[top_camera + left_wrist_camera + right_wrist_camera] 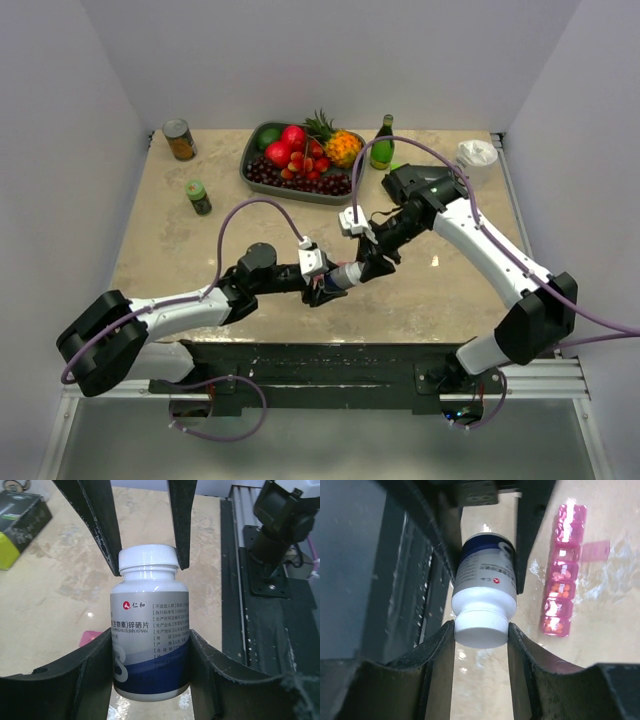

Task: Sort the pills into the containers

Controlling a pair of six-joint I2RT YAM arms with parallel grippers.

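Observation:
A white pill bottle (150, 630) with a blue band and a white cap (148, 559) is held above the table near its front edge. My left gripper (150, 647) is shut on the bottle's body. My right gripper (481, 630) is shut on the cap (481, 635), meeting the left gripper (335, 280) end to end. The containers, a pink translucent organiser strip (562, 575), lie on the table beside the bottle in the right wrist view. Orange pills (559, 591) show in several of its compartments. In the top view the arms hide the strip.
At the back stand a fruit tray (252, 170), a green bottle (383, 140), a tin can (180, 140) and a green-capped jar (198, 197). A crumpled white object (477, 153) sits at the back right. A black rail (280, 630) runs along the table's front edge.

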